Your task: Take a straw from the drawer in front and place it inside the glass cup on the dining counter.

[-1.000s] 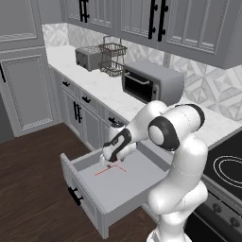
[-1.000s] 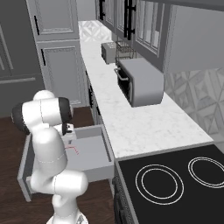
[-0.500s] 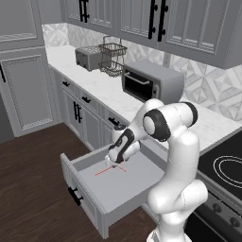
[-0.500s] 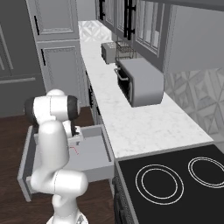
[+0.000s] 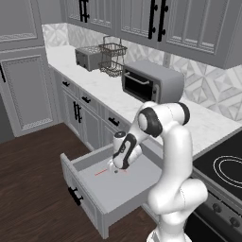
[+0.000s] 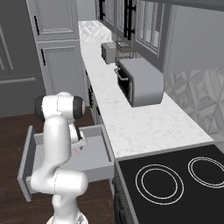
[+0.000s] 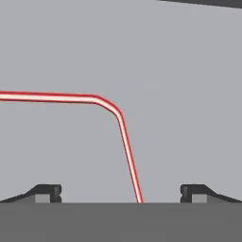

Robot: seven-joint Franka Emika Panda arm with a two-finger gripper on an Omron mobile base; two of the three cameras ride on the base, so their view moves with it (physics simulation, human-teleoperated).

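Between the spread fingertips (image 7: 47,193), straw (image 7: 124,137), untouched.

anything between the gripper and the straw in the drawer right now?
Nothing visible. In the hand view the open gripper looks straight at the straw lying on the bare grey drawer floor; the straw's short section runs down between the fingertips, with no other item in the gap.
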